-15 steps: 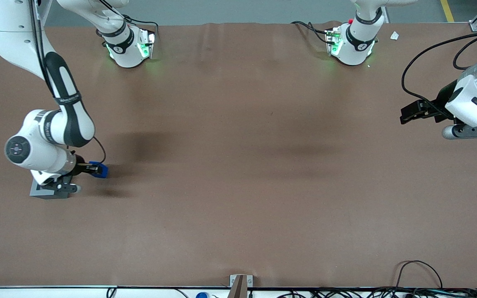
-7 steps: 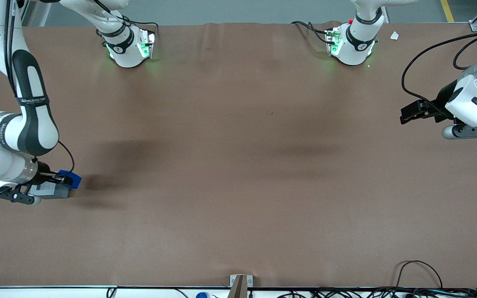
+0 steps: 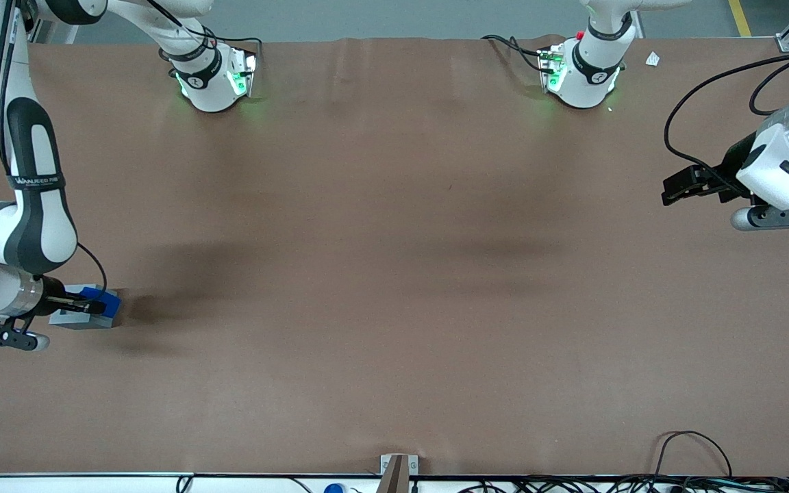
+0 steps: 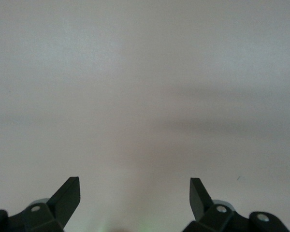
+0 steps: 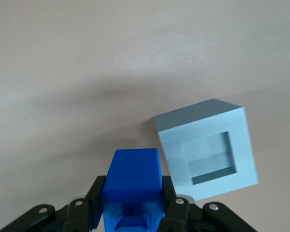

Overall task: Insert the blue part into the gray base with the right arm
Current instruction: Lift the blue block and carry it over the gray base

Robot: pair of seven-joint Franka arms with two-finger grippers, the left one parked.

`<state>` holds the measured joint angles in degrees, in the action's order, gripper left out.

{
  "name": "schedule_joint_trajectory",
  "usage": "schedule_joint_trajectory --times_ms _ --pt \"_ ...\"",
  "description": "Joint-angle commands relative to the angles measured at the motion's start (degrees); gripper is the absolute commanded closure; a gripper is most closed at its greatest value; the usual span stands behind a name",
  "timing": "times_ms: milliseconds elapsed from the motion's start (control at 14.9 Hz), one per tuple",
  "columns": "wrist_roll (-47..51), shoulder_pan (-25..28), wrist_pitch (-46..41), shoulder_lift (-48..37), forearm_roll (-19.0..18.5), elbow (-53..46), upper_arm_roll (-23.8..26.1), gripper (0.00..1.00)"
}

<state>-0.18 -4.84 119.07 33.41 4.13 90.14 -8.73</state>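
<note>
Clamped on the blue part (image 3: pixel 105 301), the right arm's end effector (image 3: pixel 93 305) hangs over the gray base (image 3: pixel 72 316) at the working arm's end of the brown table (image 3: pixel 394 274). Seen from the front, the blue part overlaps the edge of the gray base that faces the parked arm's end (how high it sits above the base cannot be told from this view). From the right wrist camera, the end effector (image 5: pixel 133 205) has a black finger pressed against each side of the blue part (image 5: pixel 133 181), and the gray base (image 5: pixel 208 147) rests on the table just beside it, its square recess uncovered and unfilled. White and black links of the right arm (image 3: pixel 28 205) rise above the base.
</note>
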Motion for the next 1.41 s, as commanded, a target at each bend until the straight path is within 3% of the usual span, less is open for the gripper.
schedule_joint_trajectory --times_ms 0,268,604,1341 --pt "-0.2 -1.3 -2.2 0.9 -1.1 -2.8 0.7 0.99" --pt "-0.3 -2.0 -4.4 0.9 -0.8 -3.9 0.7 0.99" --pt "-9.8 -4.0 -4.2 1.2 -1.1 -4.0 0.7 0.99" --pt "-16.3 -6.6 -4.4 3.6 -1.8 -6.7 0.7 0.99"
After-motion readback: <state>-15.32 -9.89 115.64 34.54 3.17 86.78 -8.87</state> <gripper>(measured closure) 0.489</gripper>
